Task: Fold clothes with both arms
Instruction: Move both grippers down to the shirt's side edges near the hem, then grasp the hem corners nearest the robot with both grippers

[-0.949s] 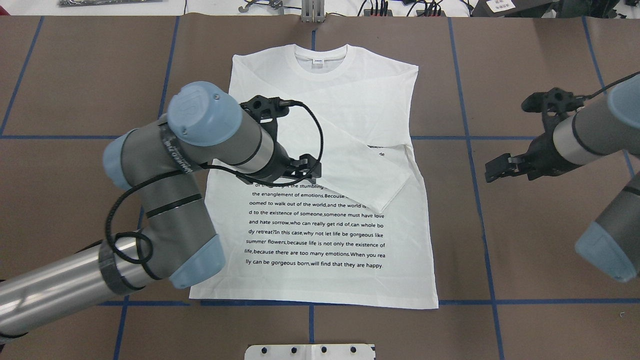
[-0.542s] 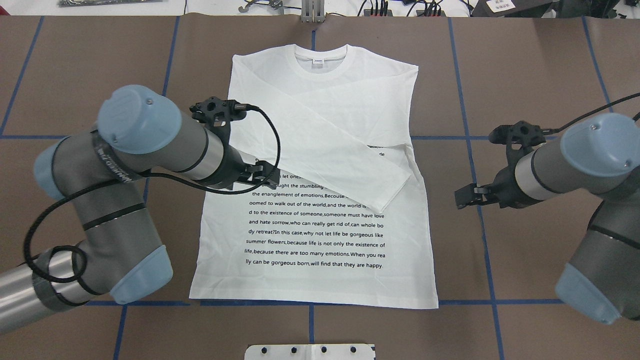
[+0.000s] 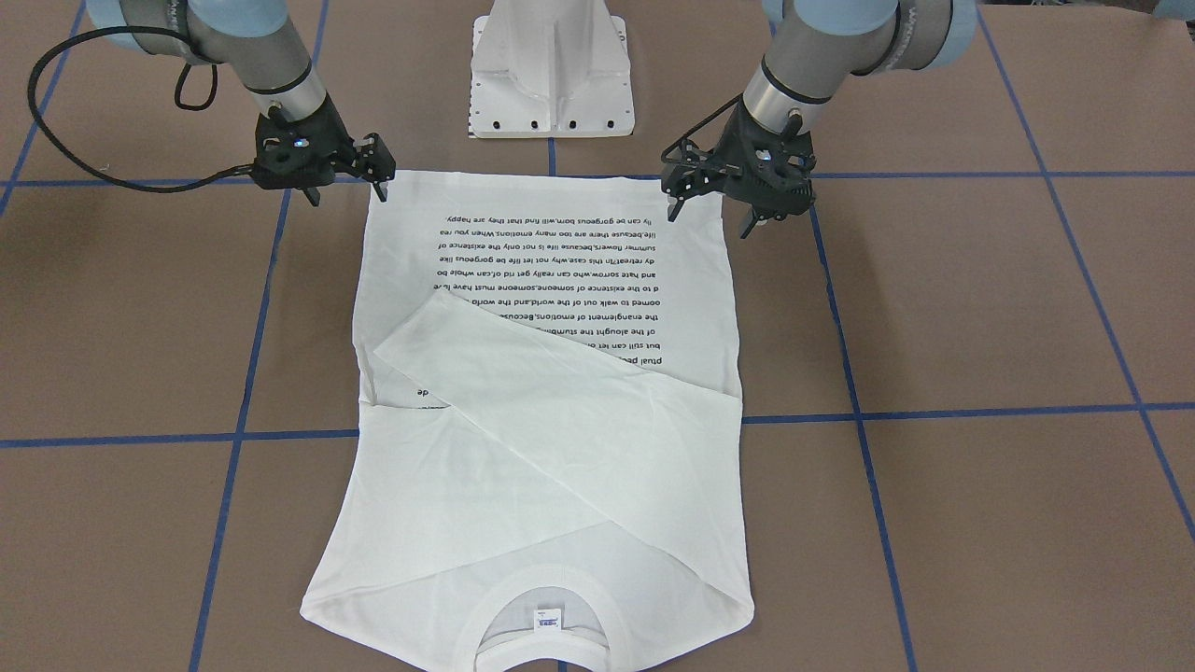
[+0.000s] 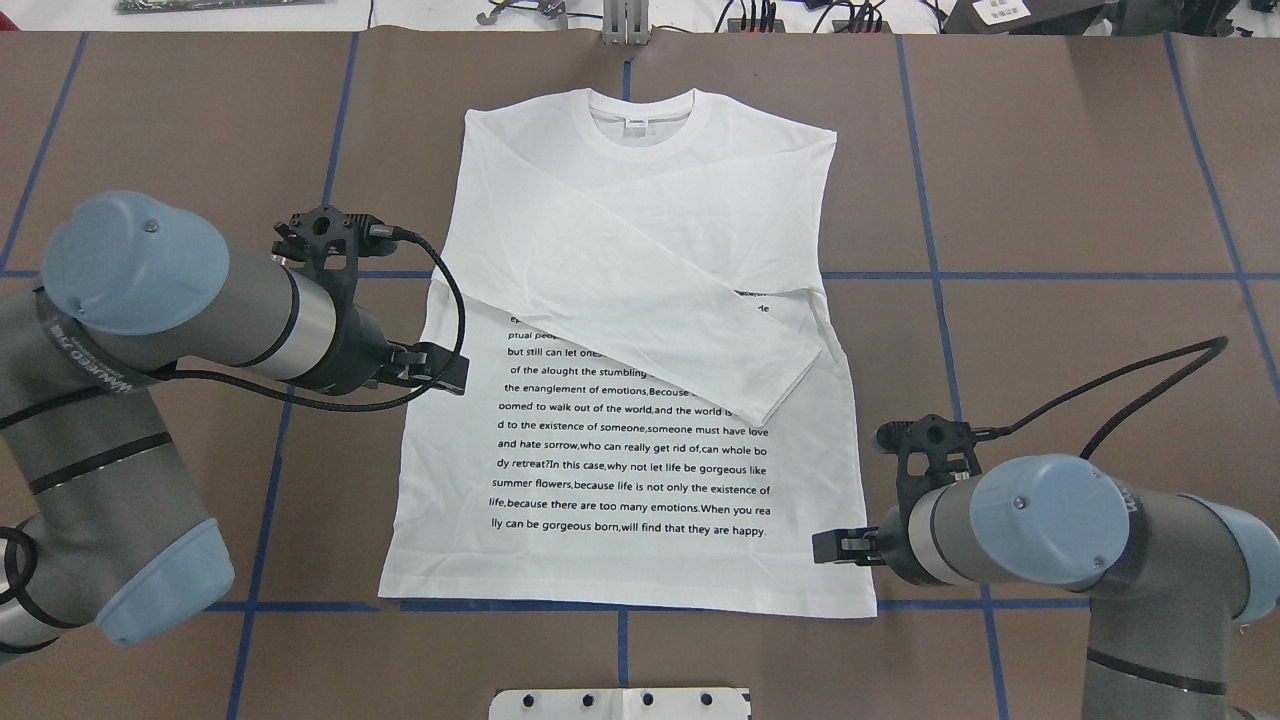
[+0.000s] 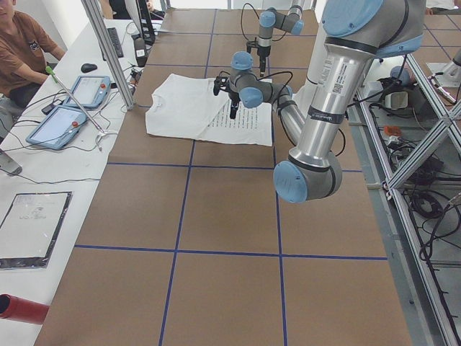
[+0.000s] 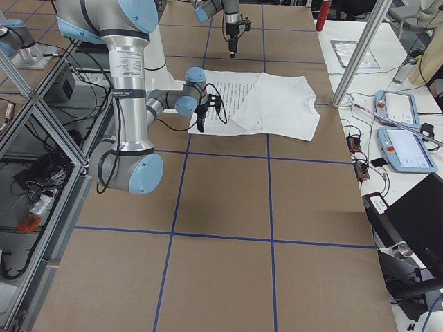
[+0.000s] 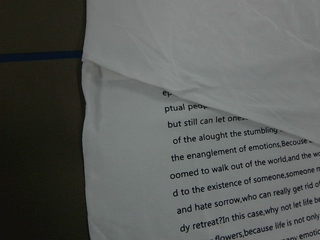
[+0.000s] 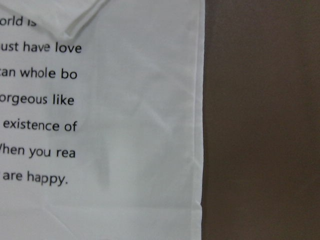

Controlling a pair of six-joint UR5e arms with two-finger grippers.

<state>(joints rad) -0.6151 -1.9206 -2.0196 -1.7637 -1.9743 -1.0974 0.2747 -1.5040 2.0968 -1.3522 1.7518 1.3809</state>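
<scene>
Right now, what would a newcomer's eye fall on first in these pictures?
The white shirt lies flat on the table, a long sleeve folded diagonally across its chest and partly covering a block of black text. An open pincer hangs near each side edge: the left pincer by the midsection, the right pincer by the hem corner.

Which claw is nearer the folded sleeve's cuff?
Right. Right claw is over the shirt's right edge near the hem, on the cuff's side; left claw is at the opposite edge.
</scene>
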